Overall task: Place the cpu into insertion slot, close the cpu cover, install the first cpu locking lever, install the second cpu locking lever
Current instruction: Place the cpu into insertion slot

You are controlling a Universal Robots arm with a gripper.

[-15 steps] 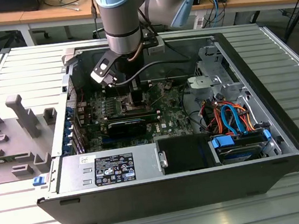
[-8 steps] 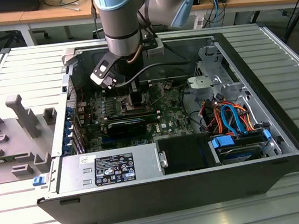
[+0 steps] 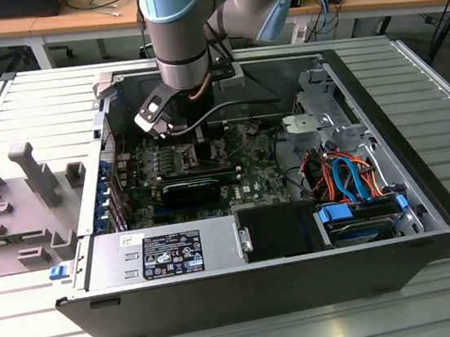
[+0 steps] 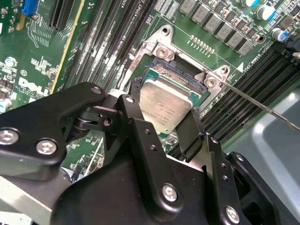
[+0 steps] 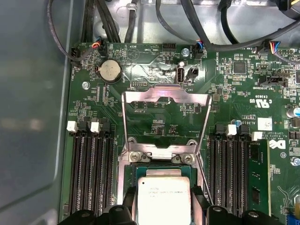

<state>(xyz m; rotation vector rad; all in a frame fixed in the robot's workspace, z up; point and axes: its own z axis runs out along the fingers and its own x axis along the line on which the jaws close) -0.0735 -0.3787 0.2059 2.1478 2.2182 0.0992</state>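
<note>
On the exterior view's left, a grey moulded holder (image 3: 24,201) lies on the ribbed tabletop (image 3: 436,85), just beside the open computer case (image 3: 224,296). The case holds a green circuit board (image 3: 250,173) and a labelled silvery box (image 3: 178,252) along its near wall. Towards the exterior view's right it also holds a grey drive cage (image 3: 325,111) above orange and blue cables (image 3: 349,178). The arm (image 3: 180,34) reaches down into the case over the board.

In the second wrist view the tool (image 4: 161,115) is clenched on the cpu (image 4: 164,105), with a black finger (image 4: 133,112) on each of two opposite edges. The cpu is nearly square, with no clear long axis. Its silvery flat face points up at the cameras, and its edges run parallel to the socket (image 4: 174,77) right under it. I cannot tell whether it is fully seated. In the first wrist view the cover (image 5: 164,93) stands swung open, hinged just beside the socket, which sits between two banks of memory slots (image 5: 91,164). A thin lever (image 4: 262,108) juts away from the socket's corner.
</note>
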